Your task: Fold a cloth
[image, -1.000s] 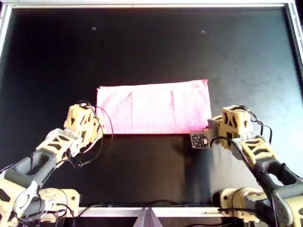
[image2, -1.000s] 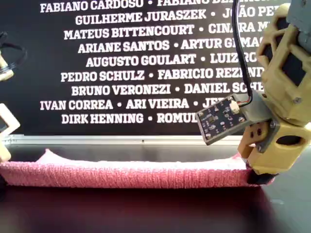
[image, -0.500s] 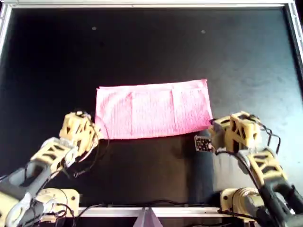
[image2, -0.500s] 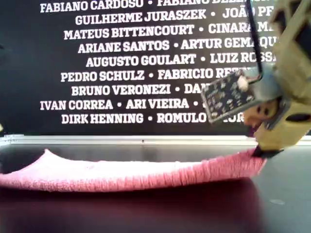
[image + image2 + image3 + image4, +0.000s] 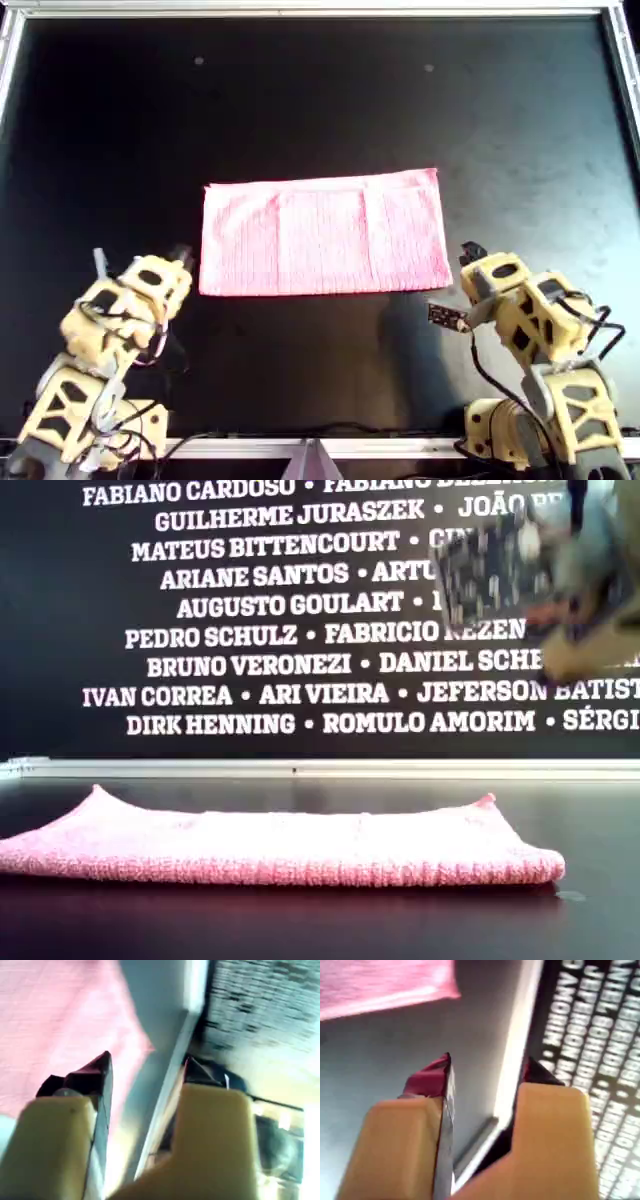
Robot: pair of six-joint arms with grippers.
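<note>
Looking down, we see both grippers free near the lower frame edge and the cloth [image 5: 323,236] folded flat mid-frame.

Nearest us in the overhead view, the left gripper [image 5: 176,262] sits at lower left and the right gripper [image 5: 468,258] at lower right, each just off a near corner of the cloth and touching nothing. In the left wrist view the left gripper [image 5: 146,1067] has its jaws spread with table and a pink corner [image 5: 60,1015] showing between and beyond them; in the right wrist view the right gripper [image 5: 487,1067] is likewise parted and empty. Farther out, the cloth lies as a wide pink rectangle on the black table [image 5: 320,100]. In the exterior view it rests low across the frame [image 5: 280,845], folded edge at the front, with a name-covered banner [image 5: 250,610] behind it.
</note>
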